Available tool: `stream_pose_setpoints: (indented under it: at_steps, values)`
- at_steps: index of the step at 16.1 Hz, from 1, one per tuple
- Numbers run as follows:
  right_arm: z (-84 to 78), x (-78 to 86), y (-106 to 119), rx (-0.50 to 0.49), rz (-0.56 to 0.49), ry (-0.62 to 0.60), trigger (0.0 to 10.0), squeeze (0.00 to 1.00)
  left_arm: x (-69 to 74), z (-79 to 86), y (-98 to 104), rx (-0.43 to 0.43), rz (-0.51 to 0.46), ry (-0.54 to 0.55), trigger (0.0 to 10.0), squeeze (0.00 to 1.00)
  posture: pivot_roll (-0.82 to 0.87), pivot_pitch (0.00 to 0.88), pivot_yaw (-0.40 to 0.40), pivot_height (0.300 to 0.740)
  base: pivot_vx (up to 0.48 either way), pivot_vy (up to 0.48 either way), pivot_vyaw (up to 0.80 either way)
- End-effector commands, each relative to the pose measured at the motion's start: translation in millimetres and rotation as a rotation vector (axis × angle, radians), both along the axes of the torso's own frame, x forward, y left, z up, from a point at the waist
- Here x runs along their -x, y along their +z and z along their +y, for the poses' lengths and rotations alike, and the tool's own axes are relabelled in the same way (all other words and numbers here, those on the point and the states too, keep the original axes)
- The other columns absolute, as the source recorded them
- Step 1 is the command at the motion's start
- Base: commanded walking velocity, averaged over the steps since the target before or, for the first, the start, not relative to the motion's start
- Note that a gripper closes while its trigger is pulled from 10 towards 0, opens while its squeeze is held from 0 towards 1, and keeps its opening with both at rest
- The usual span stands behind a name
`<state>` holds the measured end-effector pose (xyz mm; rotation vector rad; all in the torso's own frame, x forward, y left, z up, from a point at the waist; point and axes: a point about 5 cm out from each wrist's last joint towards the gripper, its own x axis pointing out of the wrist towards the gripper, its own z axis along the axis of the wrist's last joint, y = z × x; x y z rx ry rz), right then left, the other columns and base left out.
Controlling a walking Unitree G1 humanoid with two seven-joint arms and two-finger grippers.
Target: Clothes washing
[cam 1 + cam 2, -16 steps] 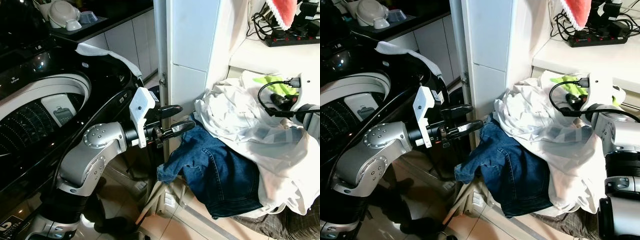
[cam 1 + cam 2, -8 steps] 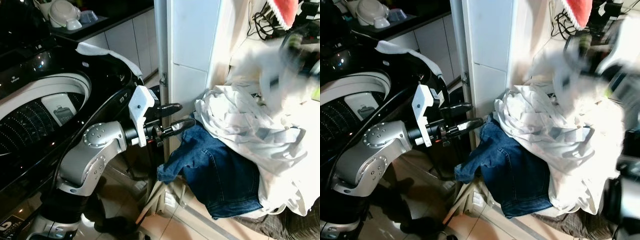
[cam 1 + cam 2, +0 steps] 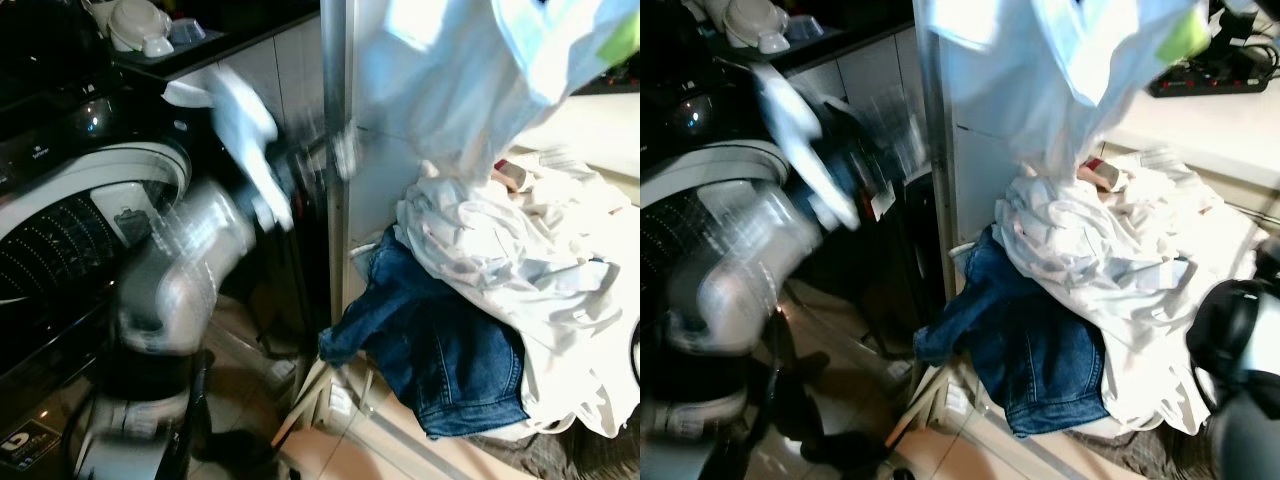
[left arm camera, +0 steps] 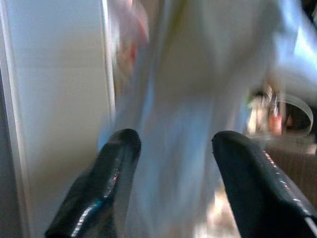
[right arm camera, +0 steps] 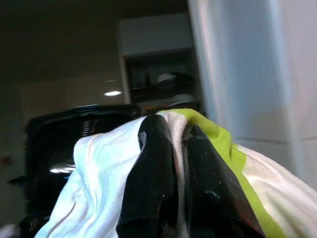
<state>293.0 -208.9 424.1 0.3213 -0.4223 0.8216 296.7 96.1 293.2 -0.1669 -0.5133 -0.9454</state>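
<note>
Washing machine (image 3: 95, 190): black top-loader, lid up, drum open, at far left.
Left gripper (image 4: 171, 148): fingers spread apart, nothing between them; arm blurred beside the washing machine.
Jeans (image 3: 440, 350): draped right of the washing machine, under the pile of white laundry (image 3: 500, 260).
Right gripper (image 5: 173, 144): fingers clamped on the white and lime-green garment (image 3: 470, 70), which hangs above the pile.

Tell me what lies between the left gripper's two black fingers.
In the left wrist view, the left gripper is open, and the hanging white cloth garment shows blurred in the gap beyond its fingers. Whether it touches them is unclear. The right gripper pinches that garment.
</note>
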Motion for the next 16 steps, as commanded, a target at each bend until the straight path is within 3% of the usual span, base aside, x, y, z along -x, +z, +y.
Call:
stream_pose_setpoints:
  at_steps: [1, 3, 5, 8, 9, 11, 13, 14, 15, 16]
  values:
    - [4.0, -0.6, -3.3, 0.007, 0.024, 0.007, 0.0, 0.00, 3.3, 2.8, 6.2, 0.022, -0.029, -0.009, 10.0, 1.00, -0.03, 0.000, 0.072, 0.740, 0.000, 0.000, 0.00]
    - [16.1, -8.7, -21.4, -0.010, 0.096, 0.030, 0.0, 0.00, 7.2, 6.8, 23.1, 0.142, -0.049, -0.047, 10.0, 1.00, -0.02, 0.000, 0.069, 0.740, 0.000, 0.000, 0.00]
    - [21.3, -10.4, -35.6, 0.002, 0.143, 0.064, 0.0, 0.00, 1.5, 19.5, 20.2, 0.196, -0.011, -0.005, 10.0, 1.00, -0.02, 0.000, 0.066, 0.740, 0.000, 0.000, 0.00]
    - [26.2, -9.2, -51.0, 0.075, 0.188, 0.087, 0.0, 0.00, -0.6, 29.4, 21.7, 0.279, 0.033, -0.019, 10.0, 1.00, -0.02, 0.000, 0.066, 0.740, 0.000, 0.000, 0.00]
    - [34.9, -7.0, -66.5, 0.146, 0.222, 0.116, 0.0, 0.00, -0.4, 29.8, 24.5, 0.335, 0.053, -0.055, 10.0, 1.00, -0.01, 0.000, 0.058, 0.740, 0.000, 0.000, 0.00]
    - [45.1, -3.1, -80.6, 0.209, 0.248, 0.151, 0.0, 0.00, 3.3, 20.1, 24.3, 0.279, 0.060, -0.128, 10.0, 1.00, -0.02, 0.000, 0.062, 0.740, 0.000, 0.000, 0.00]
    - [53.3, 0.9, -86.0, 0.258, 0.247, 0.185, 0.0, 0.00, 6.7, 0.4, 10.7, 0.103, 0.064, -0.135, 10.0, 1.00, -0.02, 0.000, 0.064, 0.740, 0.000, 0.000, 0.00]
    - [54.5, 1.3, -86.4, 0.262, 0.245, 0.188, 0.0, 0.00, 6.5, -3.7, 7.3, 0.073, 0.076, -0.144, 10.0, 1.00, -0.02, 0.000, 0.067, 0.740, 0.000, 0.000, 0.00]
    - [58.1, 2.9, -87.2, 0.272, 0.238, 0.199, 0.0, 0.00, 5.7, -14.3, -6.5, -0.042, 0.116, -0.157, 10.0, 0.00, -0.02, 0.000, 0.068, 0.740, 0.000, 0.000, 0.00]
    - [60.5, 4.4, -87.8, 0.283, 0.232, 0.209, 0.0, 0.00, 4.9, -18.4, -14.2, -0.094, 0.136, -0.152, 10.0, 0.00, -0.02, 0.000, 0.070, 0.740, 0.000, 0.000, 0.00]
